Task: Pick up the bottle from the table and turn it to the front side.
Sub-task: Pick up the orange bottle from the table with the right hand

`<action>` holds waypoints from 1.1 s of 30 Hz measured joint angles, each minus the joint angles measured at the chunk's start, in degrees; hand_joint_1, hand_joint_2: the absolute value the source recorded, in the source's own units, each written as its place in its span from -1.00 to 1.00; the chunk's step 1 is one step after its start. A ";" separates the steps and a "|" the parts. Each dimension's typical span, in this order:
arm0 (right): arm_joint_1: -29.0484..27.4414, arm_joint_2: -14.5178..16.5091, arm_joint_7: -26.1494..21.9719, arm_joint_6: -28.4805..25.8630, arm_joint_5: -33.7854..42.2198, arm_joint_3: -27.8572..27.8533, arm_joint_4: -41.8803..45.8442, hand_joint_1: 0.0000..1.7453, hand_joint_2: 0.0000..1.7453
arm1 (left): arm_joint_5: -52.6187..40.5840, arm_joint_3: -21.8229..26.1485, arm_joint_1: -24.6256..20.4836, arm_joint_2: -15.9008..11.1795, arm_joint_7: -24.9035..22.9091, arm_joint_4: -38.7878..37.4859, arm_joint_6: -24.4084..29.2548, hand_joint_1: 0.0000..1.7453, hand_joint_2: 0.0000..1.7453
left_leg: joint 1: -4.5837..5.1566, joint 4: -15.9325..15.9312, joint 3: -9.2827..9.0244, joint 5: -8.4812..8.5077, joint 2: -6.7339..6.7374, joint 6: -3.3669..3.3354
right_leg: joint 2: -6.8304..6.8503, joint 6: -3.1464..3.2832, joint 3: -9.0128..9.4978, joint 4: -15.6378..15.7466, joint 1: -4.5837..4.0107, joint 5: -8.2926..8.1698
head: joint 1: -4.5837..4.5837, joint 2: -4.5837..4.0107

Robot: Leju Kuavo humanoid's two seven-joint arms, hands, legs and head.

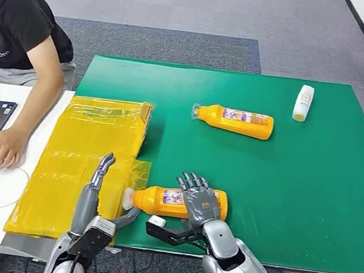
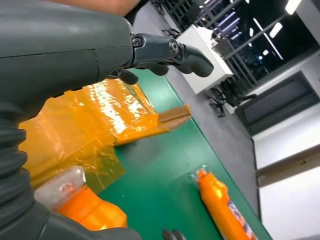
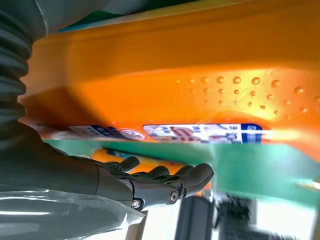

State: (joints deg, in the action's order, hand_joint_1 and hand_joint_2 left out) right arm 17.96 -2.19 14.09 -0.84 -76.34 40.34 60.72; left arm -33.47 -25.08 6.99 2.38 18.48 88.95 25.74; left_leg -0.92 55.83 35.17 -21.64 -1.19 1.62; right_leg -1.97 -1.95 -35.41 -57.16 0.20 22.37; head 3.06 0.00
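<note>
Right hand (image 1: 202, 202) lies flat, fingers spread, on my orange bottle (image 1: 163, 200), label up, near green mat (image 1: 272, 198) edge; left hand (image 1: 96, 199) open beside cap.

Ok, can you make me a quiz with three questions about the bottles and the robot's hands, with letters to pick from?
1. Where does the white bottle lie?
A. far right of the mat
B. on the yellow bag
C. by the laptop

2. How many orange bottles lie on the green mat?
A. one
B. two
C. four

3. What is the right hand doing?
A. hanging by the floor
B. resting on the near orange bottle
C. holding the white bottle

Answers:
1 A, it lies near the mat's far right edge.
2 B, the near one and the far orange bottle.
3 B, its fingers lie over that bottle.
</note>
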 joint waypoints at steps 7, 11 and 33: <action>2.95 0.78 -0.41 7.75 3.04 -0.01 -3.27 1.00 1.00 | 0.20 0.35 0.08 -0.41 -0.24 0.12 0.89 -1.00 1.00 | -0.01 -0.07 -1.28 -0.92 0.02 0.04 | -0.04 0.16 0.96 0.16 -0.06 0.79 | -0.01 0.00; 4.03 1.01 -1.27 7.70 4.34 -0.28 -5.80 1.00 1.00 | 0.88 0.37 0.06 -0.68 -0.08 0.12 1.29 -1.00 1.00 | -0.01 -0.11 -1.71 -1.12 0.06 -0.03 | -0.06 0.09 1.42 0.29 -0.08 1.24 | -0.01 0.00; -10.13 5.54 -29.16 4.06 67.66 -19.53 2.84 1.00 1.00 | 35.04 4.02 0.90 1.61 9.81 2.11 -3.55 -1.00 1.00 | -0.04 -0.12 -2.21 -1.01 0.13 -0.27 | -0.12 -0.26 2.51 0.65 -0.13 0.83 | 0.00 0.00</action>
State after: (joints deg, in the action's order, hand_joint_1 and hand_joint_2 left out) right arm 7.83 3.35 -15.08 3.22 -8.68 20.81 63.56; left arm 1.57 -21.06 7.89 3.99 28.29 91.06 22.18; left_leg -0.96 55.71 32.96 -22.65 -1.06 1.35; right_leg -2.09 -2.21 -32.89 -56.50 0.06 23.21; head 3.06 0.00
